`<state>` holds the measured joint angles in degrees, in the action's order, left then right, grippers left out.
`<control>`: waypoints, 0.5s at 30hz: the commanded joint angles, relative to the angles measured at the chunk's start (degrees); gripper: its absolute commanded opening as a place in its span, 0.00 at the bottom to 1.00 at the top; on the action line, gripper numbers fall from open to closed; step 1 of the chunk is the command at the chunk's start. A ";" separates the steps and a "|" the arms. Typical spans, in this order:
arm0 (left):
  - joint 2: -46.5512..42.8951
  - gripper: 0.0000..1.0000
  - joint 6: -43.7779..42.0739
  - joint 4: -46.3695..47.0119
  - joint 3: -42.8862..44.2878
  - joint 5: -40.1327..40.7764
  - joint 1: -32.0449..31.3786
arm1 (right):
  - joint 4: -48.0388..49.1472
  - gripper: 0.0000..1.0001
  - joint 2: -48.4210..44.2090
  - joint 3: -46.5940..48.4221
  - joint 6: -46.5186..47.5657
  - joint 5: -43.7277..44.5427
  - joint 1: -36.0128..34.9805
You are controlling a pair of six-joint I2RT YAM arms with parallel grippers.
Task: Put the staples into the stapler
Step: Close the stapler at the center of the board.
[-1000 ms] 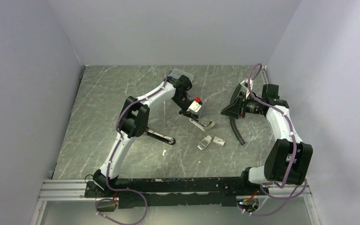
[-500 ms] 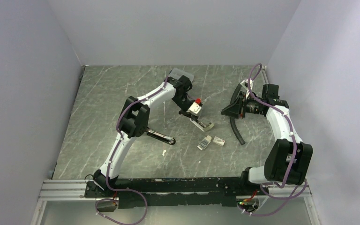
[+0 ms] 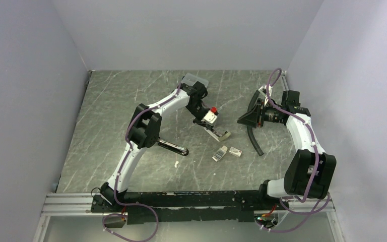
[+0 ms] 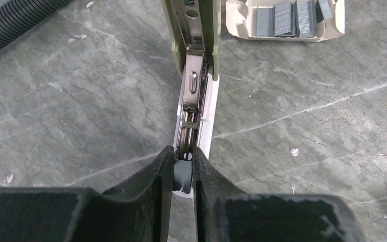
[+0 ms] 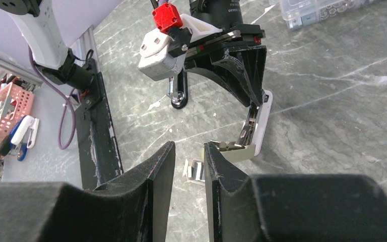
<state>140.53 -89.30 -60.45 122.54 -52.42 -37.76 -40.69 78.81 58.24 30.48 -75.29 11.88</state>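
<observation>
Staples strip [image 4: 183,177] sits pinched in my left gripper [image 4: 183,154] at the near end of the open stapler [image 4: 196,85]; my right gripper [image 5: 189,148] hangs slightly spread, empty.

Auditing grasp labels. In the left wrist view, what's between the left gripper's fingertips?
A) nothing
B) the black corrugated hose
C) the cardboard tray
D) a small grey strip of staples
D: the left gripper pinches a small grey staple strip just over the open stapler, while the tray with more staples lies apart on the table.
</observation>
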 commanded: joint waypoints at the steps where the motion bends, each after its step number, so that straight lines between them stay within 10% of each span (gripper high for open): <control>1: -0.39 0.25 -2.55 -0.64 -0.48 1.25 -0.86 | 0.19 0.31 -0.23 2.40 2.13 -1.26 0.27; 15: -2.07 0.32 0.43 0.25 0.76 3.03 -1.36 | -0.79 0.31 -0.29 2.77 3.12 -1.33 0.29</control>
<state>140.53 -88.75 -60.18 122.50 -50.00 -38.83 -41.43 78.81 58.67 31.14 -75.31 11.88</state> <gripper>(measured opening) 0.321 0.315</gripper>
